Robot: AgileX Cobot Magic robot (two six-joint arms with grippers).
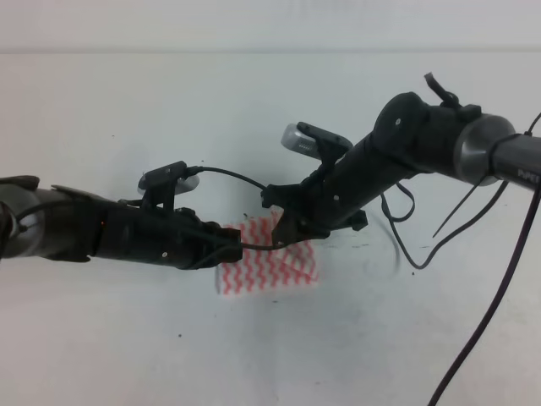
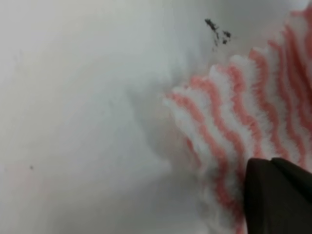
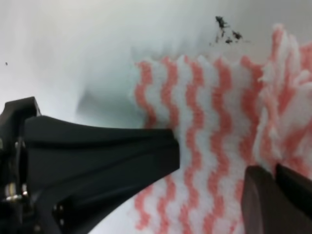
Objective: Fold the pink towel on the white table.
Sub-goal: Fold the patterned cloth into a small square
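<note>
Both grippers sit low over the pink towel (image 1: 270, 262), one at each side of its far edge, which I take as the setup for carrying that edge over in a fold. My right gripper (image 3: 209, 168) has its fingers closed together on the cloth, low at the frame's corner; the dark finger (image 3: 102, 151) lying on the striped surface is my left gripper's. My left gripper (image 1: 226, 244) shows both dark fingertips close together at the cloth, but I cannot tell whether it is pinching. Near those fingertips the towel edge ripples up off the white table (image 1: 101, 338). Farther out, the tabletop runs plain and pale with a small cluster of dark specks (image 2: 217, 29), then a dim back edge.
</note>
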